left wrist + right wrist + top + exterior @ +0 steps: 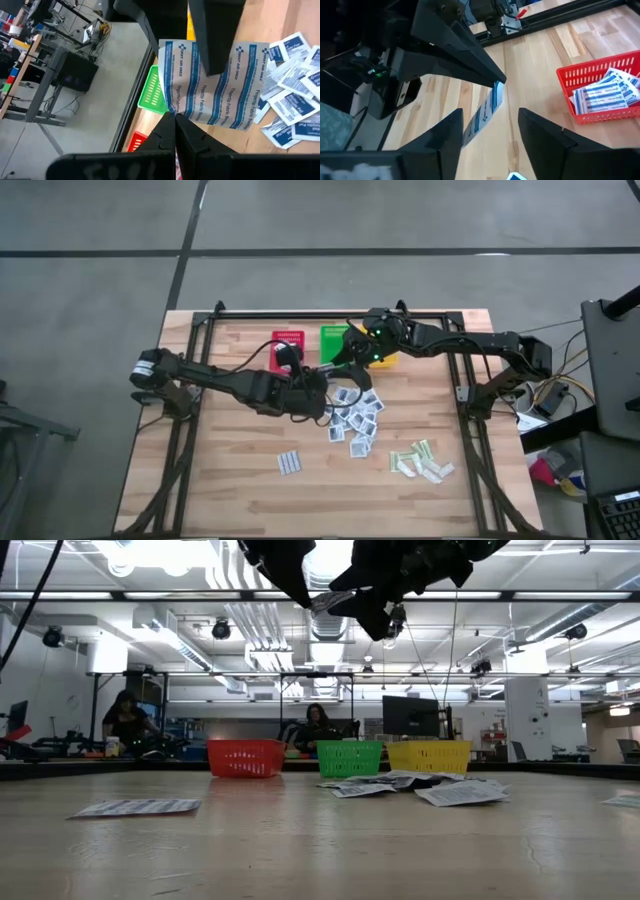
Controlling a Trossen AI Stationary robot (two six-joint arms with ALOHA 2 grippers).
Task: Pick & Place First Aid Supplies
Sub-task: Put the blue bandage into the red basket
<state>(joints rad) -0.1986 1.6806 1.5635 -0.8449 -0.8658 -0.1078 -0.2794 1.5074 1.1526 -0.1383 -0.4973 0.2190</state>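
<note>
Sorting is well short of done. The red basket (600, 92) already holds some striped packets, yet a heap of square packets (358, 418) lies on the counter (220, 490) just in front of the green and yellow ones. Left gripper (175, 122) fingers are clamped on an oblong blue-striped packet (212, 90); right gripper (487, 127) fingers stand apart around it, above the counter beside the basket

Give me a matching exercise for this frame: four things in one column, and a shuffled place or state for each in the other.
Things:
1. left hand
2. right hand
3. red basket
4. pale green-beige strips

Places or states:
A. holds striped packets inside
B. lying on the table's right front part
C. open, either side of the packet
D. shut on a blue-striped packet

Pairs: 1-D, 2-C, 3-A, 4-B
</note>
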